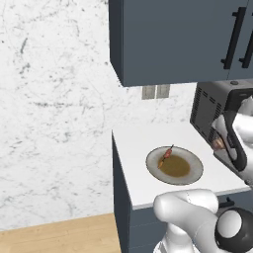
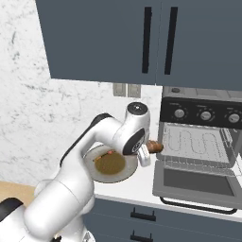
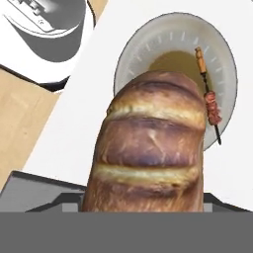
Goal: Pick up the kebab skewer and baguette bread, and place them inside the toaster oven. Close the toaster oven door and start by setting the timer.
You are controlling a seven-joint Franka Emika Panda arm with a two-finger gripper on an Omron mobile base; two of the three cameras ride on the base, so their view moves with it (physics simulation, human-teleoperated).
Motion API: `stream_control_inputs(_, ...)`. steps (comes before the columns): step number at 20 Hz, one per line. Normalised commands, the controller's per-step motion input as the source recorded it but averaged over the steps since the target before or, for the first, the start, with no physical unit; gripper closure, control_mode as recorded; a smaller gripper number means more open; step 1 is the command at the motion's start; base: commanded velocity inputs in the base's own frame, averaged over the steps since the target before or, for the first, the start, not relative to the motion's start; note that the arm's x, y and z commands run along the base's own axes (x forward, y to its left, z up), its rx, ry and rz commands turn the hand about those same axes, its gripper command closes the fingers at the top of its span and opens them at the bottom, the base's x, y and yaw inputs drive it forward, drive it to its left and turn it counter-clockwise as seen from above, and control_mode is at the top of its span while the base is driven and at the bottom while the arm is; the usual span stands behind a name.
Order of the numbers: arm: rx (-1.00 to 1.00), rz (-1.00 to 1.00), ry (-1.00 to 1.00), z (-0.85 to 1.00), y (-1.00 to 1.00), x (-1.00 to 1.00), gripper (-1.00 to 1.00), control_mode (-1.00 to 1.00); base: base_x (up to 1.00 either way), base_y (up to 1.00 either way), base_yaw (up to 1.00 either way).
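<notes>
1. End effector (image 2: 150, 150) was clenched on the baguette bread (image 3: 148, 148), held in the air between the plate (image 2: 94, 153) and the toaster oven (image 2: 198, 142).
2. Toaster oven door (image 2: 196, 182) hung open, lowered flat toward the front; wire rack (image 2: 196, 144) was visible inside.
3. Kebab skewer (image 1: 165, 155) lay on the plate's rim, on the white worktop (image 1: 138, 148).
4. Three knobs (image 2: 205, 115) sat above the oven opening.

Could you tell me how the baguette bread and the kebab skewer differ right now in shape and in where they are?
The baguette bread is a thick golden-brown loaf with pale slashes; the kebab skewer is a thin stick with reddish chunks. The bread is held up by the gripper near the open toaster oven; the skewer lies on the plate. Both are outside the oven.
</notes>
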Motion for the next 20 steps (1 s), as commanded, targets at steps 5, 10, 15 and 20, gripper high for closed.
stream_control_inputs(5,0.11,-0.04,-0.12,0.77,-0.87,-0.01,1.0,-1.0,0.0,0.0,0.0)
stream_control_inputs(10,0.05,-0.02,-0.03,0.55,-0.81,0.07,1.0,-1.0,0.0,0.0,0.0)
stream_control_inputs(15,0.0,-0.02,0.0,0.02,-0.67,0.27,1.0,-1.0,0.0,0.0,0.0)
stream_control_inputs(20,-0.01,-0.04,0.0,-0.26,-0.47,0.36,1.0,-1.0,0.0,0.0,0.0)
